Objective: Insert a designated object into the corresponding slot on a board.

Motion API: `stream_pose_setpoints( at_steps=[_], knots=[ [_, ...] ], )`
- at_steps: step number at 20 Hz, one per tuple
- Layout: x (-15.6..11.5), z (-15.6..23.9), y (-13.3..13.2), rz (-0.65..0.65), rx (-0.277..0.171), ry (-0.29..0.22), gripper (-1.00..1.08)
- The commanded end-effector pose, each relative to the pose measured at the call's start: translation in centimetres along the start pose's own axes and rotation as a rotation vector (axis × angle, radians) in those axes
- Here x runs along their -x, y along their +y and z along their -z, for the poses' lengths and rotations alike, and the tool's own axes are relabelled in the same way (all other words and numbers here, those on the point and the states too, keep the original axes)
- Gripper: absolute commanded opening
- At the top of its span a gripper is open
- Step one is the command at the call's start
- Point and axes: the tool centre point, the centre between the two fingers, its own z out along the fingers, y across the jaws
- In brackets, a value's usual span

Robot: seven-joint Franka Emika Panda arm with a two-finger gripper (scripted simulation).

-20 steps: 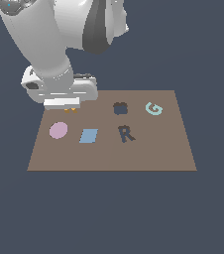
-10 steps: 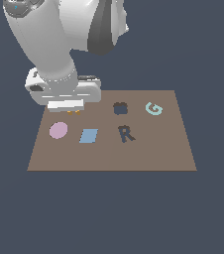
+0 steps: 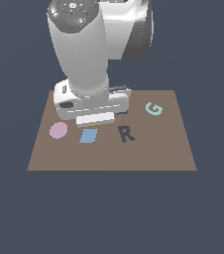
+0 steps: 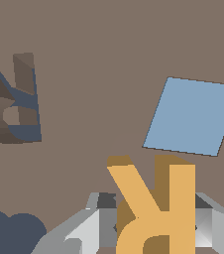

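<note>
The orange letter R (image 4: 156, 203) fills the near part of the wrist view, with my gripper (image 4: 153, 225) shut on it and one grey finger (image 4: 91, 228) showing on each side. It hangs over bare brown board (image 4: 99, 59) beside the blue square (image 4: 193, 116). The dark R-shaped slot (image 4: 15, 101) lies apart from it, off to one side. In the exterior view the gripper (image 3: 95, 119) is low over the board (image 3: 173, 149), just to the left of the slot (image 3: 126, 134), and the arm's hand hides the orange letter.
A pale teal G (image 3: 153, 108) lies at the board's back right in the exterior view. A pink disc (image 3: 58, 130) and the blue square (image 3: 88, 135) lie at its left. A dark rounded recess (image 4: 17, 233) shows in the wrist view.
The arm has moved toward the exterior view's right and a little nearer, from the board's back left corner to just left of the R slot. It now covers the dark rounded recess.
</note>
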Motion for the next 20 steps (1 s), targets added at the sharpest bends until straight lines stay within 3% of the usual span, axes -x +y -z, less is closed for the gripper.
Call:
stream_pose_setpoints(
  at_steps=[1, 10, 20],
  knots=[
    [-1.9, 0.2, -2.5, 0.029, 0.0, 0.0, -1.0],
    [-5.7, 0.5, -8.0, 0.092, 0.0, 0.0, -1.0],
    [-6.3, 0.2, -8.7, 0.102, 0.0, 0.0, -1.0]
  ],
)
